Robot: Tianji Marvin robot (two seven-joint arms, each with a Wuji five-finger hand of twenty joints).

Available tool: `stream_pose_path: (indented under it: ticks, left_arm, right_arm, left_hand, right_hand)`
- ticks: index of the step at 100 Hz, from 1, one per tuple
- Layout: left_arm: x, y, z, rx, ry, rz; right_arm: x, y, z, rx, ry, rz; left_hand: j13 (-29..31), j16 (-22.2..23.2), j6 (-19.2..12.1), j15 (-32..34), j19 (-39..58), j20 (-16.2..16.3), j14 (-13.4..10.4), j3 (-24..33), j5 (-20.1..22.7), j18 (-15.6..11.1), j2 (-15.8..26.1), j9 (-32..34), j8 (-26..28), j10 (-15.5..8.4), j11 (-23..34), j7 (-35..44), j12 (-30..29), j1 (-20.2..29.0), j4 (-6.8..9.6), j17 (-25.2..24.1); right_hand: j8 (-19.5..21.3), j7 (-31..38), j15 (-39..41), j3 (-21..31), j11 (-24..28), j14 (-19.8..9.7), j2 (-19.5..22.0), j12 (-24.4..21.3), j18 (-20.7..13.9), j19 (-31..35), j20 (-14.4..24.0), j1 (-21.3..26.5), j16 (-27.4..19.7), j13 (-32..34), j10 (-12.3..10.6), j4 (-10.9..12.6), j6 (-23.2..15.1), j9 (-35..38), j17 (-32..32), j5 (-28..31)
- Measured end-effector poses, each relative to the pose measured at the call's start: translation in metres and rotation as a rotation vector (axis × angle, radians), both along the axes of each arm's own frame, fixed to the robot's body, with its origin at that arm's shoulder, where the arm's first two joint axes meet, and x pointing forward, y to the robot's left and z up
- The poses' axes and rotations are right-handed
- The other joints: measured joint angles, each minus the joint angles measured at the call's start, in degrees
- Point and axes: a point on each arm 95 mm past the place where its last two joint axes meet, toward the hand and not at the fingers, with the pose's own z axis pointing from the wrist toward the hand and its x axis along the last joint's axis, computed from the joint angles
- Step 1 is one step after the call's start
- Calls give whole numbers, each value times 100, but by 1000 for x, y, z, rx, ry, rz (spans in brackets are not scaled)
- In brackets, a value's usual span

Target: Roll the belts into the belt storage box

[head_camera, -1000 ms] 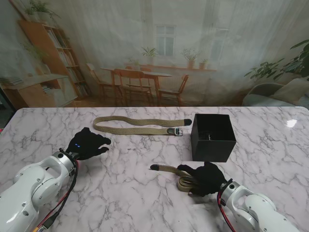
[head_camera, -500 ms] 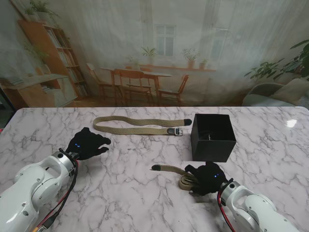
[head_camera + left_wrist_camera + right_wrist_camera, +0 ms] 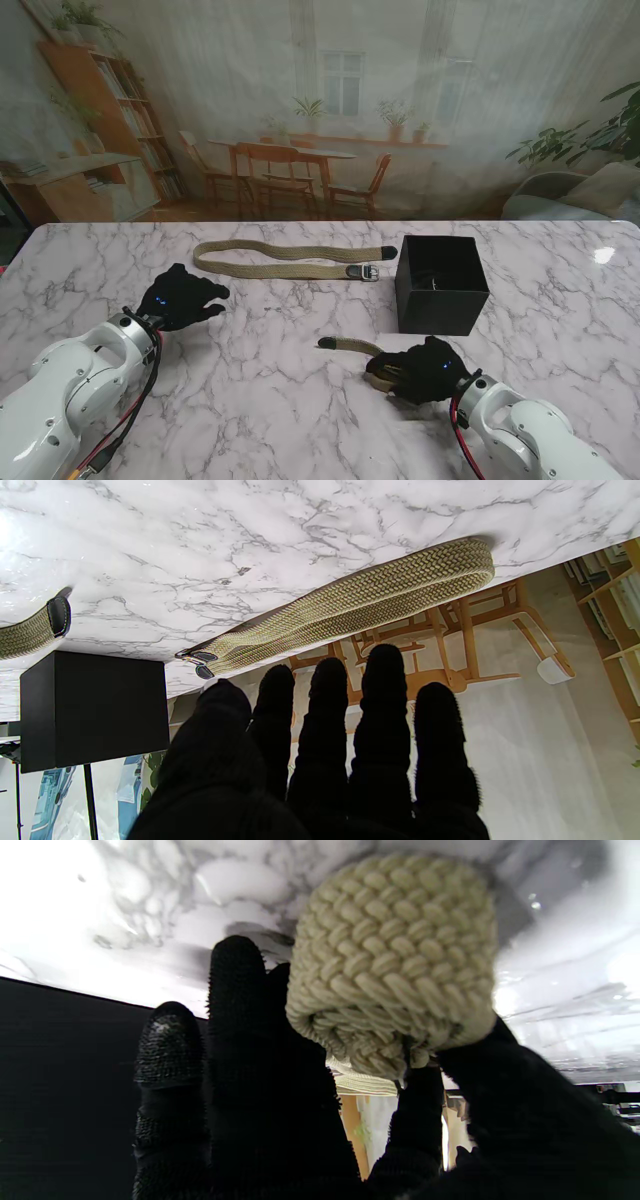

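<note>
Fingers [image 3: 235,990] of the right hand [image 3: 428,368] pinch a rolled belt [image 3: 392,965] on the marble table [image 3: 260,400]; left hand [image 3: 183,295] spread.

Left arm: comes up from my near-left corner, forearm angled toward the middle of the table.
Left hand [image 3: 185,296]: palm down, black-gloved fingers [image 3: 380,700] stretched forward side by side, nothing in them.
Right arm: comes up from my near-right corner, wrist turned inward to my left.
Right hand [image 3: 425,368]: low at the tabletop, fingers [image 3: 235,990] and thumb curled around the rolled belt [image 3: 395,960], gripping it.
</note>
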Motion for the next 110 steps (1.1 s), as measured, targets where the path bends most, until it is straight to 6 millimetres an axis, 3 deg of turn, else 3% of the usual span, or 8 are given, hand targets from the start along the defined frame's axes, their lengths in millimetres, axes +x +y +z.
stream_pose_path:
  ticks: [32, 41, 50, 68, 85, 93, 100, 110]
  left_arm:
    - [1, 0, -1, 0, 1, 0]
    - [1, 0, -1, -1, 0, -1]
    - [1, 0, -1, -1, 0, -1]
    - [1, 0, -1, -1, 0, -1]
    - [1, 0, -1, -1, 0, -1]
    - [1, 0, -1, -1, 0, -1]
    - [1, 0, -1, -1, 0, 0]
    - [1, 0, -1, -1, 0, 0]
  right_arm:
    - [1, 1, 2, 37, -29, 8]
    - [1, 1, 0, 30, -14, 5]
    - [1, 1, -1, 25, -5, 6]
    - [2, 1, -2, 10, -14, 17]
    - [4, 2, -1, 0, -24, 19]
    - [4, 2, -1, 11, -29, 10]
    - [4, 1, -2, 27, -23, -1]
    - [4, 1, -3, 45, -10, -7]
  left_hand:
    - [0, 0, 0, 0, 0, 0, 0, 0, 0, 0, 0, 0, 0, 0, 0, 0, 0, 0, 0, 0]
    - [0, 0, 0, 0, 0, 0, 0, 0, 0, 0, 1, 0, 0, 0, 0, 0, 0, 0, 0, 0]
    - [0, 0, 0, 0, 0, 0, 0, 0, -1, 0, 1, 0, 0, 0, 0, 0, 0, 0, 0, 0]
    - [0, 0, 0, 0, 0, 0, 0, 0, -1, 0, 1, 0, -1, 0, 1, 0, 0, 0, 0, 0]
    - [0, 0, 0, 0, 0, 0, 0, 0, -1, 0, 1, 0, -1, 0, 0, 0, 0, 0, 0, 0]
    - [0, 0, 0, 0, 0, 0, 1, 0, -1, 0, 2, 0, -1, 0, 1, 0, 0, 0, 0, 0]
    - [0, 0, 0, 0, 0, 0, 1, 0, -1, 0, 2, 0, -1, 0, 1, 0, 0, 0, 0, 0]
    - [0, 0, 0, 0, 0, 0, 1, 0, -1, 0, 2, 0, -2, 0, 1, 0, 0, 0, 0, 0]
  right_hand:
    - [49, -394, 0, -30, 4, 95, -12, 4, 5, -160, 21, 97, 1, 47, 77, 18, -2, 77, -175, 1028]
    - [210, -179, 1, -20, 4, 98, -10, 4, 6, -161, 22, 87, 1, 91, 77, 49, 628, 140, -175, 317]
    - [357, 369, 1, -7, 4, 99, -10, 4, -8, -162, 22, 51, 1, 91, 72, 57, 1825, 144, -175, -400]
    - [422, 745, -20, 173, 4, 44, -239, -106, -262, -198, 22, -106, 1, 91, -11, 68, 2727, 213, -216, -190]
    - [327, 623, -26, 292, -6, -7, -360, -250, -433, -219, 22, -225, 1, 92, -97, 68, 2716, 309, -220, 319]
    - [131, 577, -26, 292, -6, -8, -362, -249, -373, -219, 22, -225, 1, 92, -98, 60, 2267, 311, -220, 416]
    - [207, 357, 5, 283, -6, -11, -364, -176, -250, -216, 22, -225, 26, 121, -98, 60, 1442, 312, -189, 255]
    - [268, 343, 196, 262, -6, -10, -365, -54, -142, -159, 22, -224, 132, 155, -98, 60, 1031, 338, -89, 187]
